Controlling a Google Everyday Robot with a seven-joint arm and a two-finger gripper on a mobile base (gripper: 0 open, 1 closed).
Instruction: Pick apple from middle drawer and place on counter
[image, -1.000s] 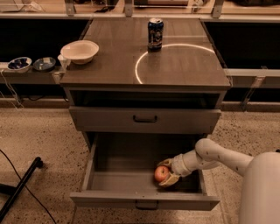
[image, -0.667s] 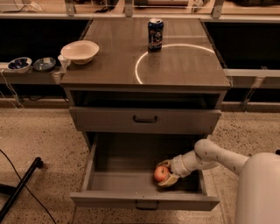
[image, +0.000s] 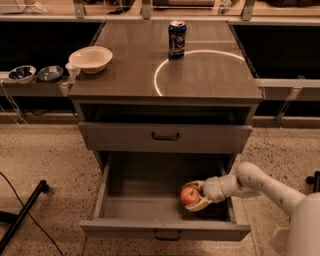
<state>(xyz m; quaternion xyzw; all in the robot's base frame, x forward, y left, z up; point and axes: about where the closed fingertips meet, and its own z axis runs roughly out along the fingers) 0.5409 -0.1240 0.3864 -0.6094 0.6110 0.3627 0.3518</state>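
Observation:
The red apple (image: 189, 195) with a yellowish patch sits inside the open middle drawer (image: 117, 231), toward its right side. My gripper (image: 195, 196) reaches in from the right, its pale fingers closed around the apple above and below. The apple is low in the drawer; I cannot tell whether it still touches the floor. The counter (image: 125, 75) with its white ring (image: 159, 71) is above, at the top of the cabinet.
A blue soda can (image: 176, 39) stands on the counter at the ring's far edge. A white bowl (image: 90, 59) sits at the counter's left. Two small bowls (image: 35, 73) rest on the left shelf. The upper drawer front (image: 165, 137) is closed. A black leg (image: 25, 212) lies on the floor at left.
The gripper closed around the apple, which shifted slightly up and to the right in the drawer.

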